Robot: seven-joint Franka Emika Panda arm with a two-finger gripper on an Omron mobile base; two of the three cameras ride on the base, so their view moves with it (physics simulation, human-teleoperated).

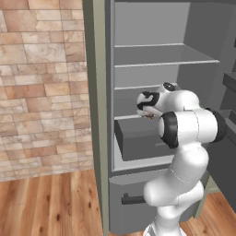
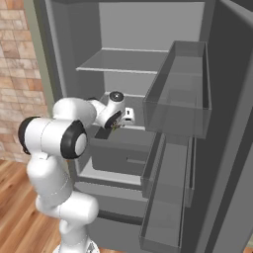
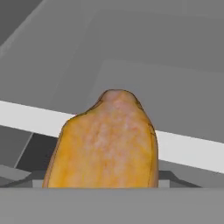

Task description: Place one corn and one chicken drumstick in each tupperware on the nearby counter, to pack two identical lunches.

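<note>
A brown-orange chicken drumstick (image 3: 107, 144) stands large at the bottom middle of the hand view, its narrower end up, covering the fingertips. My gripper (image 1: 148, 115) (image 2: 117, 125) reaches into the open fridge, just above the grey drawer, with a small brown-orange bit of the drumstick (image 1: 150, 116) (image 2: 116, 127) at its tip. The jaws look shut on the drumstick. The corn, tupperware and counter are out of view.
The fridge's grey shelves (image 1: 161, 57) lie above the hand and a grey drawer (image 1: 138, 138) just below it. The open door's bins (image 2: 180, 94) jut in on the right. A brick wall (image 1: 41, 92) stands to the left.
</note>
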